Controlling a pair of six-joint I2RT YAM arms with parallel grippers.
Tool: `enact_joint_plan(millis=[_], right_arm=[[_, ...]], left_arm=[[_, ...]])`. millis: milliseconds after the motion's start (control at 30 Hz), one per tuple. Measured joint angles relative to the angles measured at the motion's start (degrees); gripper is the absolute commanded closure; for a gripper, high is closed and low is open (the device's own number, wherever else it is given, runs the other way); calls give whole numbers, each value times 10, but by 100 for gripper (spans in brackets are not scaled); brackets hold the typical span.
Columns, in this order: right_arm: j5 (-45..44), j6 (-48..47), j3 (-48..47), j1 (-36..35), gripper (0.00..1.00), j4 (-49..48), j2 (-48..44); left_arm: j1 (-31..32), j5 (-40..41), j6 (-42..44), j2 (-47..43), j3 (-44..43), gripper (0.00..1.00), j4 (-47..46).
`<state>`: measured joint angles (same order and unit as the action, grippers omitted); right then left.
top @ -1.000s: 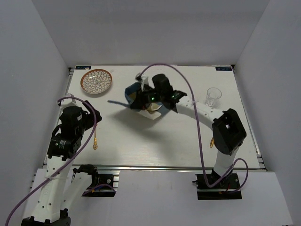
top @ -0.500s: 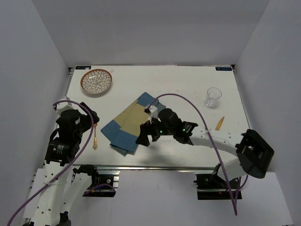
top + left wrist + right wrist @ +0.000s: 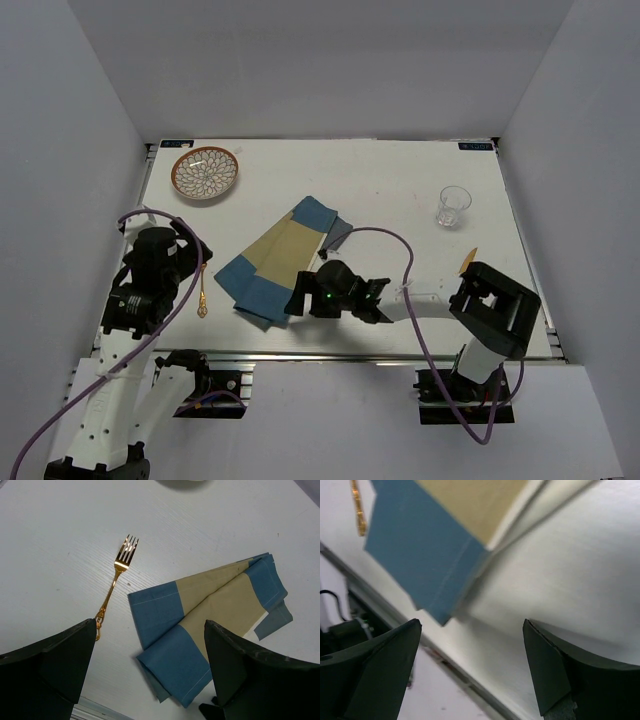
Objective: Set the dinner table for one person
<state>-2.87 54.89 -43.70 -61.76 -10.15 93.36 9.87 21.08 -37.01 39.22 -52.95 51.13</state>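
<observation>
The dinner table (image 3: 400, 180) is a broad white top with a metal rail along its front. A blue-and-tan placemat (image 3: 283, 262) lies on it left of centre, partly folded over itself. My right gripper (image 3: 297, 298) is low at the mat's near right edge, open, with nothing between its fingers. In the right wrist view the gripper (image 3: 470, 670) hovers over bare table just past the mat's blue corner (image 3: 420, 545). My left gripper (image 3: 182, 252) is open above a gold fork (image 3: 203, 292). In the left wrist view the fork (image 3: 117, 577) and placemat (image 3: 210, 610) lie beyond that gripper (image 3: 150, 675).
A patterned orange-rimmed plate (image 3: 205, 172) sits at the back left. A clear glass (image 3: 452, 206) stands at the back right, and a small golden utensil (image 3: 467, 262) lies in front of it. The front rail (image 3: 395, 615) runs just beyond the mat's corner.
My right gripper carried the bunched placemat from mid-table toward the front left, opened and let it go; the mat now lies spread. The right arm has since come down low by the mat's near edge. The left arm barely moved.
</observation>
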Motion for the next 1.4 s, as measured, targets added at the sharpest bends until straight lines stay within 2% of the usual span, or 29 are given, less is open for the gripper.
enact_joint_plan(millis=[133, 233, 567, 633, 700, 733, 800, 833, 1033, 1200, 1333, 1367, 1400], right_arm=[[0, 61, 5, -32, 14, -74, 24], [-1, 98, 22, -40, 20, -136, 43], [-14, 165, 52, -38, 51, -257, 91], [-13, 170, 54, -38, 60, -281, 106], [-12, 176, 60, -36, 64, -306, 118], [-11, 179, 67, -35, 75, -321, 121], [-10, 180, 81, -34, 88, -343, 122], [-10, 180, 90, -31, 100, -355, 123], [-18, 180, 160, -16, 100, -395, 87], [-42, 159, 221, 10, 100, -376, -37], [-72, 122, 234, 45, 100, -298, -160], [-78, 113, 232, 52, 98, -279, -181], [-84, 102, 228, 60, 71, -254, -200]], left_arm=[[0, 2, -1, -11, 0, 2, 0], [0, 2, -1, -20, 0, 2, 0], [0, 2, 0, -21, 0, 2, -1], [0, 2, 0, -21, 0, 2, -1], [0, 2, 1, -21, 0, 2, -1], [1, 1, 1, -21, 0, 2, -1], [4, 1, 1, -21, 0, 2, -2], [4, -1, 2, -21, 0, 2, -2], [5, -10, 7, -17, 0, 2, -3], [5, -27, 12, 3, 0, 2, -6], [5, -81, 2, 32, 2, 2, -9], [5, -103, -4, 37, 12, 2, -21], [5, -120, -10, 41, 27, 2, -33]])
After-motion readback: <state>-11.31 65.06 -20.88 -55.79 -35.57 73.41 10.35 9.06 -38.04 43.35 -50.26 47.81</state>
